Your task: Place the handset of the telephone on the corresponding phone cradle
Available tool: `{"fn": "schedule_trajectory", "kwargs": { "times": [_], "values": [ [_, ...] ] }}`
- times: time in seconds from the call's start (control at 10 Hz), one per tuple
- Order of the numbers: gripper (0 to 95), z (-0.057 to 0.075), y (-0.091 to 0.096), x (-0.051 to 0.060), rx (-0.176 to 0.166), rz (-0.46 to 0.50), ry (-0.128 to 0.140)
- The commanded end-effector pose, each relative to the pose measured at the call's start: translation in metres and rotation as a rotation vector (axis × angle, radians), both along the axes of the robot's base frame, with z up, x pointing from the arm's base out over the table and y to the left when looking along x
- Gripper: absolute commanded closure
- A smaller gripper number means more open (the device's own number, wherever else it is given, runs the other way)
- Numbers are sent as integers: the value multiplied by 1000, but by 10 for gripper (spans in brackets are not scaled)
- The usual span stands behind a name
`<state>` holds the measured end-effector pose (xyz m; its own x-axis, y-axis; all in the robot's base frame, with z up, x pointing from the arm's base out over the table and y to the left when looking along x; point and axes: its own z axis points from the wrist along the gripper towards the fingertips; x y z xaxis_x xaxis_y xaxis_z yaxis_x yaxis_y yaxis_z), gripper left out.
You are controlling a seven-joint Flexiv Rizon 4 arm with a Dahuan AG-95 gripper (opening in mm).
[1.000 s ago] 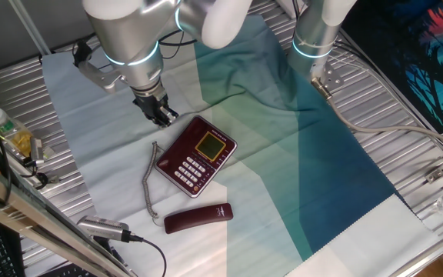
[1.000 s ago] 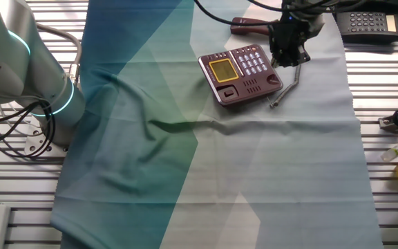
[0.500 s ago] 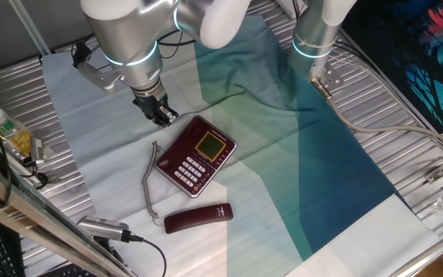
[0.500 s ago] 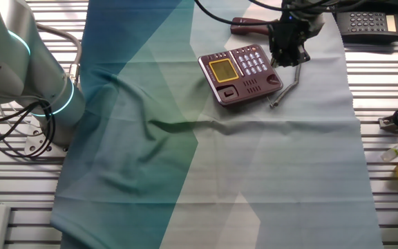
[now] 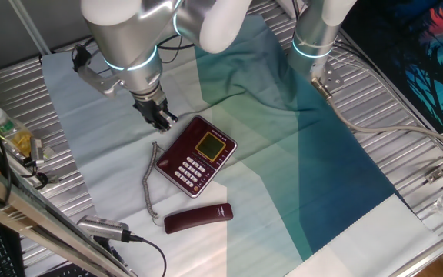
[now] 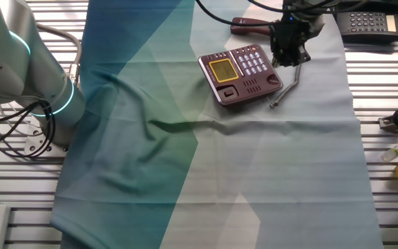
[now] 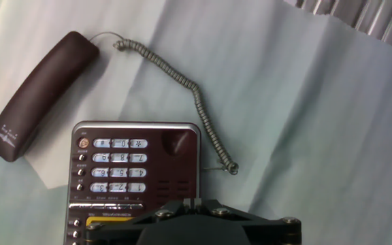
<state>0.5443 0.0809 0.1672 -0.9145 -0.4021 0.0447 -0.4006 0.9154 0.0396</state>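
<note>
On the pale cloth, at about six o'clock from the telephone [image 5: 196, 155] in one fixed view, the handset [image 5: 198, 218] lies flat and well apart from the base, joined to it only by the grey coiled cord [image 7: 182, 88]. The phone cradle [image 7: 187, 167], the strip beside the white buttons, has nothing on it. The gripper [image 5: 158, 116] hangs just beside the telephone at about ten o'clock and touches neither the phone nor the handset; it carries nothing.

I judge that the task is at its first step: the approach to the handset, with no grasp made. The next move calls for the arm to cross over the telephone toward six o'clock, come down on the middle of the handset, and close across its narrow width, with care for the cord.

Whether the fingers are spread or closed I cannot tell, as they look like one dark lump in both fixed views. The hand view shows only the dark body of the gripper at its lower edge, and the display is cut off there.
</note>
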Motion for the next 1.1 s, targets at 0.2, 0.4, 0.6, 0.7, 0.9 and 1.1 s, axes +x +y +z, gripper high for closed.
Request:
{"fn": "schedule_trajectory", "kwargs": {
  "times": [0.2,0.4,0.6,0.7,0.9,1.1],
  "values": [
    [950,1,23,0,-10,-40,0],
    [950,-3,42,-1,-10,-70,-4],
    [950,-7,65,-1,-12,-108,-5],
    [950,-10,81,0,-15,-136,-5],
    [950,-15,109,0,-16,-192,-10],
    [950,-19,126,1,-20,-231,-11]
  ]
}}
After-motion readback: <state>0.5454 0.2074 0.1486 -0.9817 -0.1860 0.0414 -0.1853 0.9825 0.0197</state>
